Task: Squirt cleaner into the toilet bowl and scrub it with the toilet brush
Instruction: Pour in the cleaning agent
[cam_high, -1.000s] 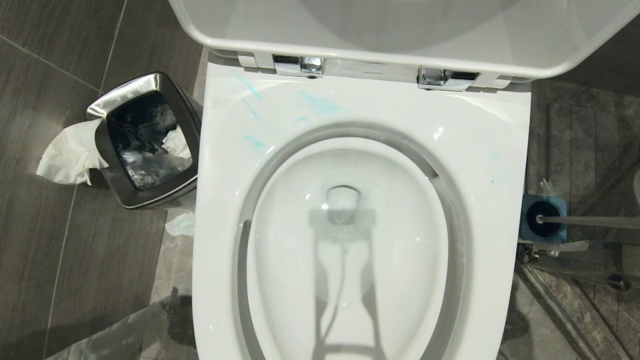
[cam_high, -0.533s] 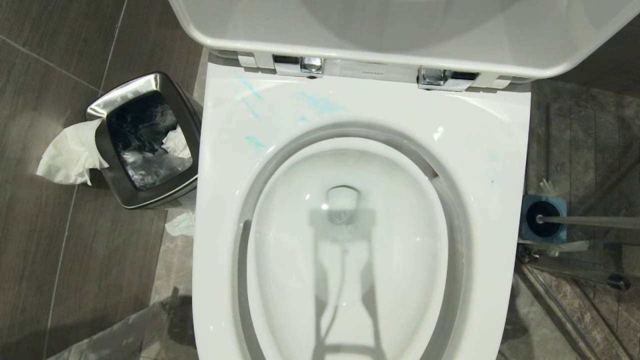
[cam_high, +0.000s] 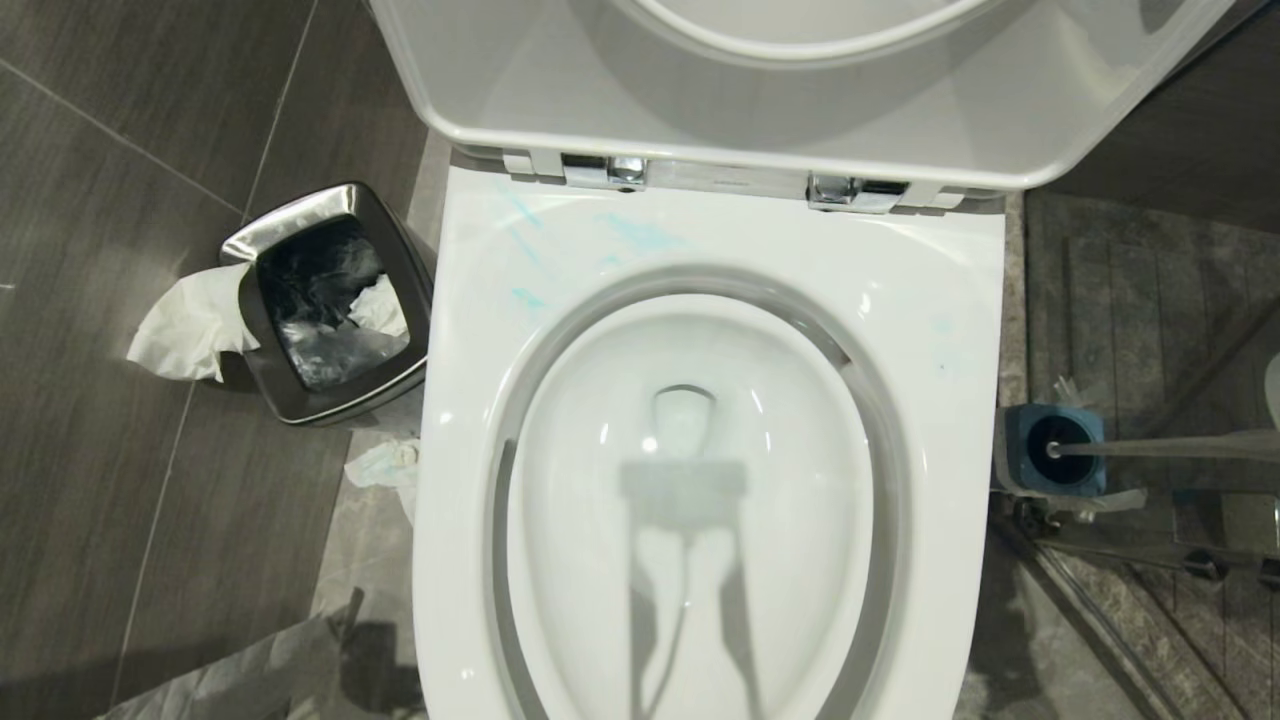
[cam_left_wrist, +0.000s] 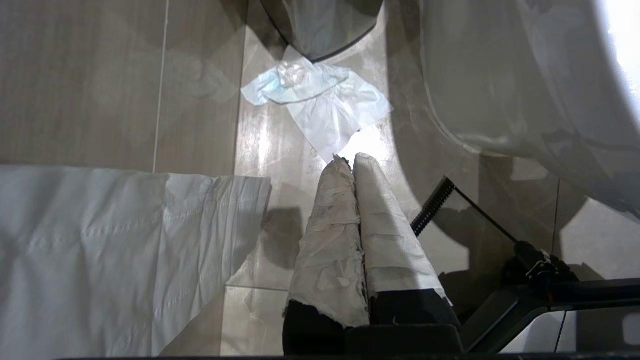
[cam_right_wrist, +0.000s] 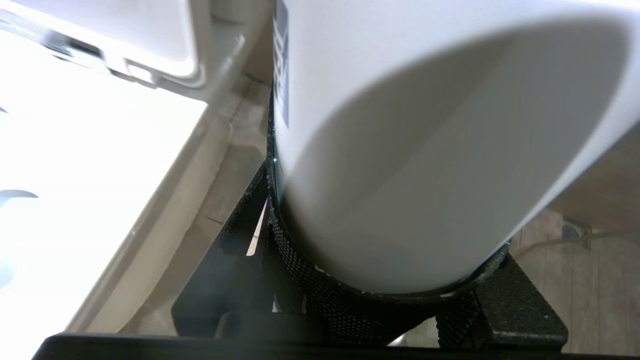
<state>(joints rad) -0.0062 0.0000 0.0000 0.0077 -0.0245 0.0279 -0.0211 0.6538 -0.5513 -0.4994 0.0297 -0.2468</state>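
Bathroom: toilet bowl (cam_high: 700, 480), steel waste bin (cam_high: 330, 300), toilet brush (cam_high: 1160, 447), grey floor tiles (cam_high: 120, 200).

Your head camera looks steeply down onto the toilet bowl (cam_high: 700, 520). Your left wrist camera hangs low, facing the floor beside it; both show the tissue (cam_high: 385, 465) (cam_left_wrist: 320, 102) left of the bowl. Your right wrist camera sits tight against a white container (cam_right_wrist: 425, 150).

bright overhead light, robot's shadow across the toilet bowl (cam_high: 700, 560), blown-out glare and blur in wrist views
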